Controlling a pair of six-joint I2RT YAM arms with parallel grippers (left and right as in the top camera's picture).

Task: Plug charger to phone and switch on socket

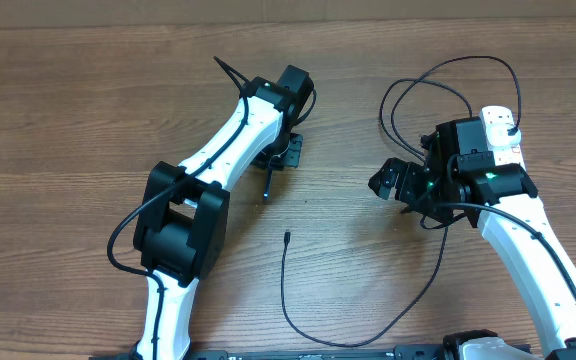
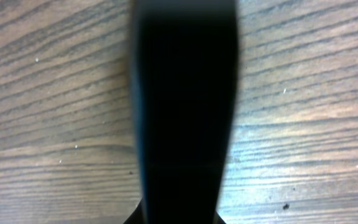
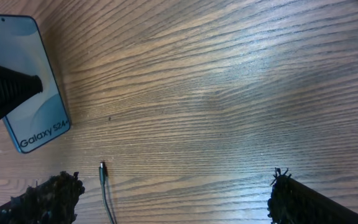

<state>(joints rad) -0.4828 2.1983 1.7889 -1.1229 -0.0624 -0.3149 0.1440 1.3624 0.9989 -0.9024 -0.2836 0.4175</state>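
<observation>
The phone [image 3: 33, 106], light blue screen reading "Galaxy S24+", stands on edge on the table and is held by my left gripper [image 1: 280, 152]. From overhead it shows only as a thin dark strip [image 1: 266, 183]. In the left wrist view it is a blurred dark bar [image 2: 185, 112] filling the centre. The charger cable's connector tip [image 1: 286, 236] lies loose on the wood, also in the right wrist view [image 3: 102, 167]. My right gripper [image 1: 393, 185] is open and empty, its fingers spread wide [image 3: 173, 199], right of the tip. The white socket [image 1: 504, 135] lies at the far right, partly under my right arm.
The black cable [image 1: 368, 335] runs from the tip toward the front edge, curves right and up under my right arm, then loops [image 1: 448, 75] behind the socket. The bare wood table [image 1: 88, 120] stretches to the left.
</observation>
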